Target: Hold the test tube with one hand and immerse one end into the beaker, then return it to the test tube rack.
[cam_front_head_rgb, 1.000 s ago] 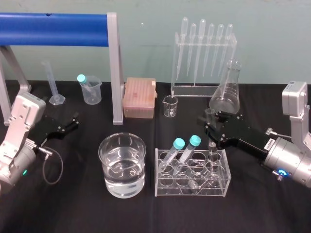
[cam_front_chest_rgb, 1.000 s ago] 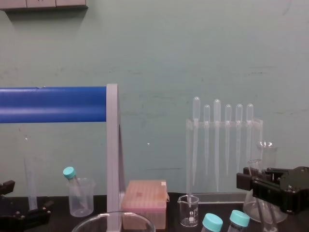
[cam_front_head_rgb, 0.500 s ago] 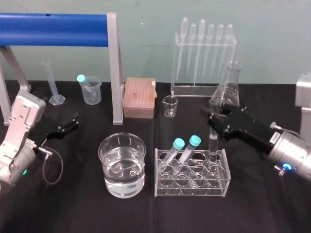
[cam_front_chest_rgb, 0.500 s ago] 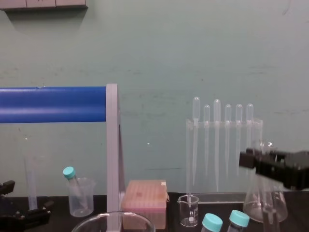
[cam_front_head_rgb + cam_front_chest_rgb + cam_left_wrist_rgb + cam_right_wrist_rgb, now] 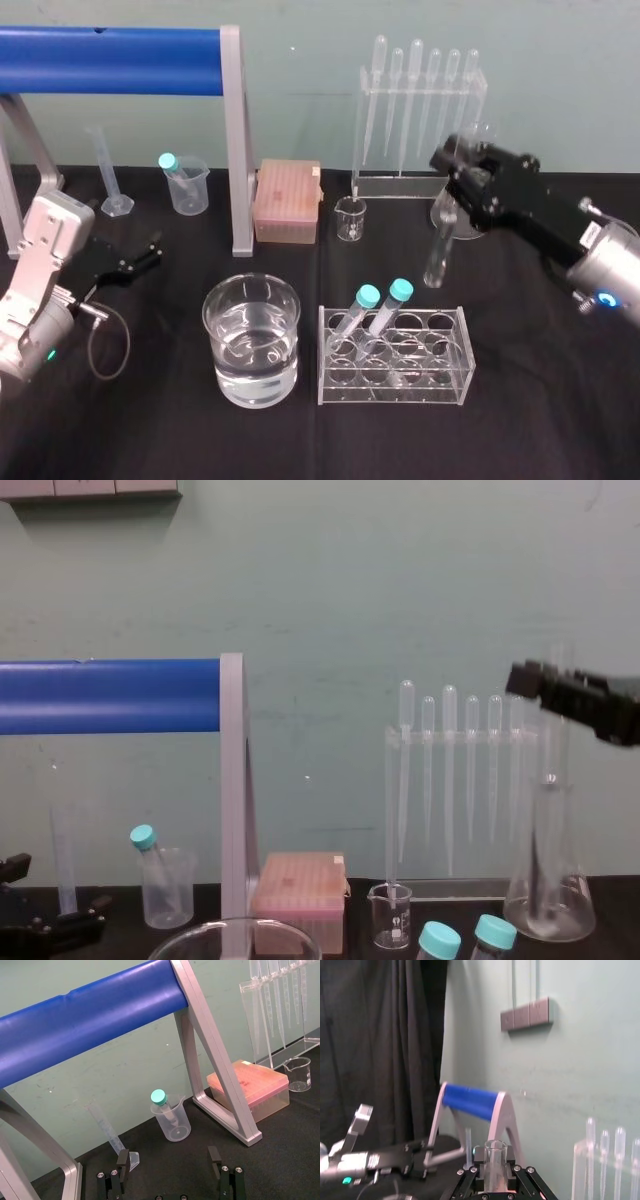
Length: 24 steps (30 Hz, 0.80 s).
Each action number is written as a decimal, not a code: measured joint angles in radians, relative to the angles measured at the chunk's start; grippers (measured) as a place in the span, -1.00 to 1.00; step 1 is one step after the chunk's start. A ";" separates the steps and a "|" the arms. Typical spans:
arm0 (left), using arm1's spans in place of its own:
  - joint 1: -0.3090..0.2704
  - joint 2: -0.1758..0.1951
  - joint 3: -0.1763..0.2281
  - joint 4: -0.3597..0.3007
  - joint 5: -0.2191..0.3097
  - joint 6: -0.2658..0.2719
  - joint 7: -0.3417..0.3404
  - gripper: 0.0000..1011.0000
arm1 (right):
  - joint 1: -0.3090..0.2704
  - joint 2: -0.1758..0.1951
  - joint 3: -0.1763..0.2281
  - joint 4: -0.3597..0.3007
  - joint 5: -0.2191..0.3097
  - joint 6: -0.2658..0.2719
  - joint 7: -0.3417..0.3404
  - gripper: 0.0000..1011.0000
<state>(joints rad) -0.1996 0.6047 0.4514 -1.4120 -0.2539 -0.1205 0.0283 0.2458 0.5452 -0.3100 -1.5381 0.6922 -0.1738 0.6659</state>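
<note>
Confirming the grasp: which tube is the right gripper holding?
The long uncapped test tube, hanging upright from the right gripper, clear of the rack; the two teal-capped tubes lean in the rack.

The right gripper has its two black fingers pressed against the test tube, one on either side. The tube stands upright between them, its open rimmed mouth reaching past the fingertips. Beyond the gripper stands a frame with a blue bar and a grey sloped leg. A thin clear cylinder rises just beside the tube but farther back. Farther off on the bar's side is the left arm, grey and black, with a small green light. On the gripper's other side, pipettes show pale against the green wall. A black curtain hangs behind the left arm, and a grey plate sits on the wall well above the gripper.
</note>
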 joint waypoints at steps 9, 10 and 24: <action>0.000 0.000 0.000 0.000 0.000 0.000 0.000 0.98 | 0.108 -0.083 -0.037 0.153 0.025 -0.066 0.083 -0.55; 0.000 0.000 0.000 0.000 0.000 0.000 0.000 0.98 | 0.122 -0.092 -0.047 0.177 0.022 -0.068 0.090 -0.55; 0.000 0.000 0.000 0.000 0.000 0.000 0.000 0.98 | 0.144 -0.107 -0.064 0.217 0.003 -0.075 0.094 -0.55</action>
<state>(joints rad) -0.1995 0.6047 0.4514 -1.4120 -0.2539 -0.1205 0.0283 0.3899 0.4384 -0.3744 -1.3210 0.6949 -0.2490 0.7602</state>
